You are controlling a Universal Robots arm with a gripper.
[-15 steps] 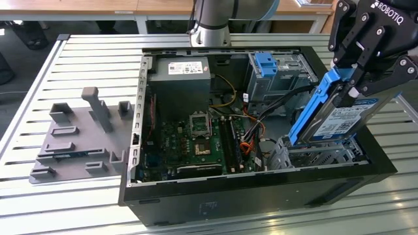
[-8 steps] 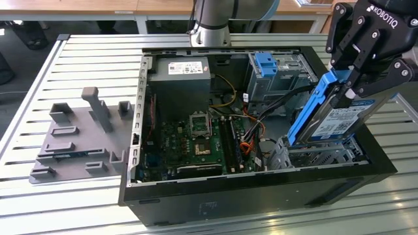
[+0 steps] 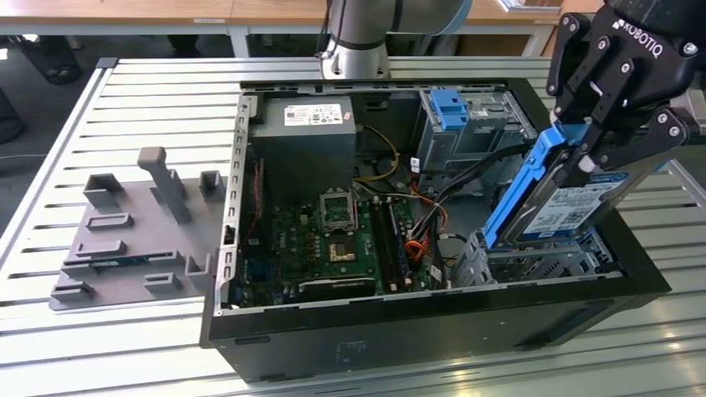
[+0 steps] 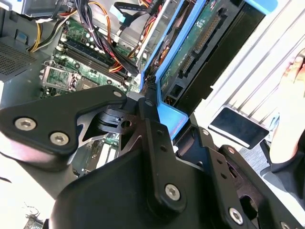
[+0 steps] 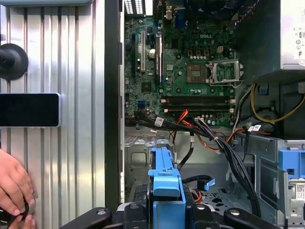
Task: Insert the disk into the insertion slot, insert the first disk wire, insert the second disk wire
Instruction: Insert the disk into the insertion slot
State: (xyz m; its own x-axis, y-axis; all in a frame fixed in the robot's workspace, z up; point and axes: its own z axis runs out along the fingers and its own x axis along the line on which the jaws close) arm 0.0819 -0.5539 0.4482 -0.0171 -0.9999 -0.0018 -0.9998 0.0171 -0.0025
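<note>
Pincer [image 3: 596, 153] clamped on disk [image 3: 548, 203]; disk tilted steep, low end at insertion slot [image 3: 535, 266]; white-blue label [image 3: 570, 213] on face.

The disk [image 3: 548, 203], a silver drive with a white-and-blue label in a bright blue caddy, stands steeply tilted, its upper end clamped in the pincer [image 3: 596, 153]. Its lower end reaches the insertion slot [image 3: 551, 265], a low silvery perforated cage just below the pincer.
</note>
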